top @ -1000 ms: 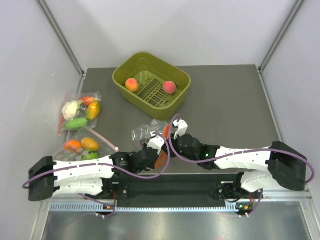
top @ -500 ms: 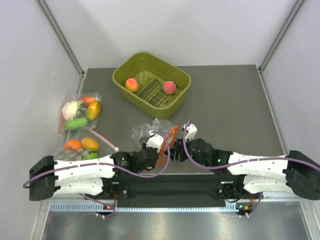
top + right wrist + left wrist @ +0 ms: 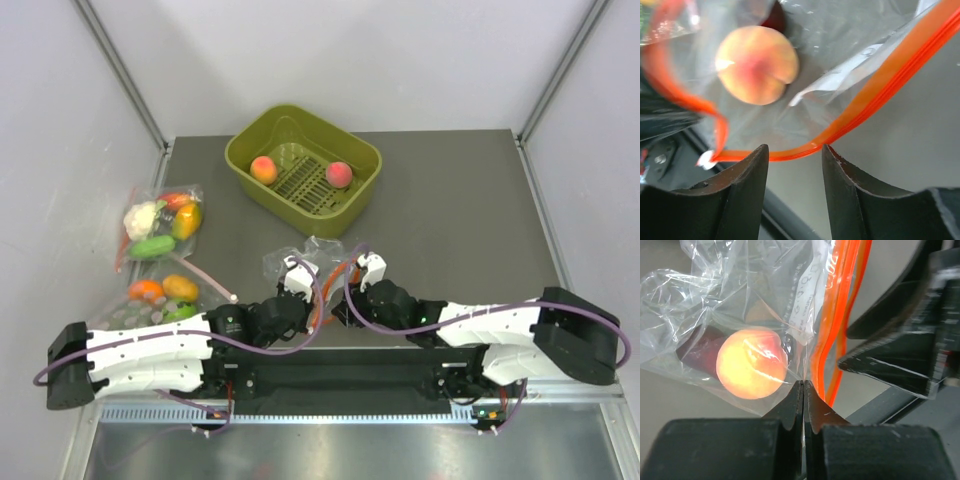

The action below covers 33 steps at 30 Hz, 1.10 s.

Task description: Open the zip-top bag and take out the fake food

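Note:
The zip-top bag (image 3: 292, 260) lies crumpled in front of the arms, its orange-red zip strip (image 3: 880, 95) parted into an open loop. One peach (image 3: 751, 371) is still inside it and also shows in the right wrist view (image 3: 757, 65). My left gripper (image 3: 803, 386) is shut on the clear plastic just beside the zip strip (image 3: 840, 300). My right gripper (image 3: 795, 152) is open and empty, with the strip's lower edge just ahead of its tips. Two more peaches (image 3: 263, 169) (image 3: 339, 174) lie in the green basket (image 3: 240, 150).
Two other clear bags of vegetables lie at the table's left edge, one with cauliflower and cucumber (image 3: 160, 222) and one with orange and green pieces (image 3: 160, 292). The grippers sit close together at the bag, and the right one's dark body (image 3: 900, 355) fills the left wrist view's right side.
The right gripper swung out to the right, then came back left and lower to the bag's mouth. The zip strip has spread into a loop. The left arm rose slightly, its gripper now shut on the plastic.

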Motion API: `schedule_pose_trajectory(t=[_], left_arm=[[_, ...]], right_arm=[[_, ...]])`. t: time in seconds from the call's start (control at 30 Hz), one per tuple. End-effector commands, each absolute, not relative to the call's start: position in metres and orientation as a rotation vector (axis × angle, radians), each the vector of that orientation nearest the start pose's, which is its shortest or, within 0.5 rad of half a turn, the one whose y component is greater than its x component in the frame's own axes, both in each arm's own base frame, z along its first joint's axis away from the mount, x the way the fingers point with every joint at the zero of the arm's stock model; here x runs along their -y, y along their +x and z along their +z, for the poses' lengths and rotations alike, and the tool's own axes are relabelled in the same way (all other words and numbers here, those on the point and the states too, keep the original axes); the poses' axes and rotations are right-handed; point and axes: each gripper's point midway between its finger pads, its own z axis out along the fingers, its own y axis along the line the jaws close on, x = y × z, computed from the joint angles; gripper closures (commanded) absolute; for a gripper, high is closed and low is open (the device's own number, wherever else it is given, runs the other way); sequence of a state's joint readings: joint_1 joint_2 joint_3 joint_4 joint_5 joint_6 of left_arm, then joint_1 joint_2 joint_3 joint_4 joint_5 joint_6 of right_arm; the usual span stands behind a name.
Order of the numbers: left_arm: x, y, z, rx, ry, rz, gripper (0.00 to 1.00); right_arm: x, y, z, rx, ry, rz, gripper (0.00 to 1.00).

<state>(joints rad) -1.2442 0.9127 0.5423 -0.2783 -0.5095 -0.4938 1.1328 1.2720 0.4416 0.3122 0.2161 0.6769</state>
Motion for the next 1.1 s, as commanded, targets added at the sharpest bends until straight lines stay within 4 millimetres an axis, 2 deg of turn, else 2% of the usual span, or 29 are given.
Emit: schedule_pose_trajectory(t=[0.0, 0.27, 0.4, 0.5, 0.53, 0.6, 0.67, 0.7, 0.77, 0.83, 0.87, 0.97, 1.07], left_arm=[[0.243, 0.152, 0.131, -2.071, 0.494, -0.516, 1.0], [0.239, 0.153, 0.139, -2.048, 0.451, -0.54, 1.0], [0.242, 0.15, 0.14, -2.028, 0.465, -0.578, 1.0], [0.248, 0.147, 0.14, -2.03, 0.479, -0.615, 1.0], [0.248, 0.147, 0.14, -2.029, 0.475, -0.616, 1.0], [0.248, 0.148, 0.139, -2.027, 0.474, -0.614, 1.0], [0.25, 0.148, 0.139, -2.029, 0.477, -0.615, 1.0], [0.251, 0.148, 0.14, -2.028, 0.469, -0.618, 0.97], [0.254, 0.148, 0.137, -2.039, 0.475, -0.618, 0.68], [0.258, 0.149, 0.133, -2.044, 0.481, -0.612, 0.54], [0.258, 0.15, 0.131, -2.047, 0.481, -0.602, 0.43], [0.259, 0.153, 0.12, -2.069, 0.492, -0.552, 0.36], [0.256, 0.158, 0.111, -2.09, 0.489, -0.482, 0.34]], right_arm=[[-0.329, 0.184, 0.094, -2.09, -0.286, 0.89, 0.53], [-0.321, 0.197, 0.078, -2.123, -0.236, 0.858, 0.53], [-0.324, 0.198, 0.085, -2.082, -0.235, 0.902, 0.54], [-0.33, 0.2, 0.096, -2.025, -0.26, 0.951, 0.62], [-0.334, 0.2, 0.097, -2.02, -0.271, 0.966, 0.7], [-0.341, 0.2, 0.104, -1.995, -0.288, 1.011, 0.77], [-0.344, 0.2, 0.101, -2.005, -0.301, 1.012, 0.83], [-0.347, 0.201, 0.102, -2.004, -0.301, 1.016, 0.85], [-0.348, 0.201, 0.098, -2.014, -0.302, 1.019, 0.91], [-0.35, 0.2, 0.098, -2.014, -0.303, 1.03, 0.94], [-0.351, 0.199, 0.098, -2.014, -0.304, 1.041, 0.97], [-0.352, 0.198, 0.104, -2.001, -0.297, 1.066, 1.0], [-0.351, 0.198, 0.108, -1.992, -0.296, 1.071, 1.0]])
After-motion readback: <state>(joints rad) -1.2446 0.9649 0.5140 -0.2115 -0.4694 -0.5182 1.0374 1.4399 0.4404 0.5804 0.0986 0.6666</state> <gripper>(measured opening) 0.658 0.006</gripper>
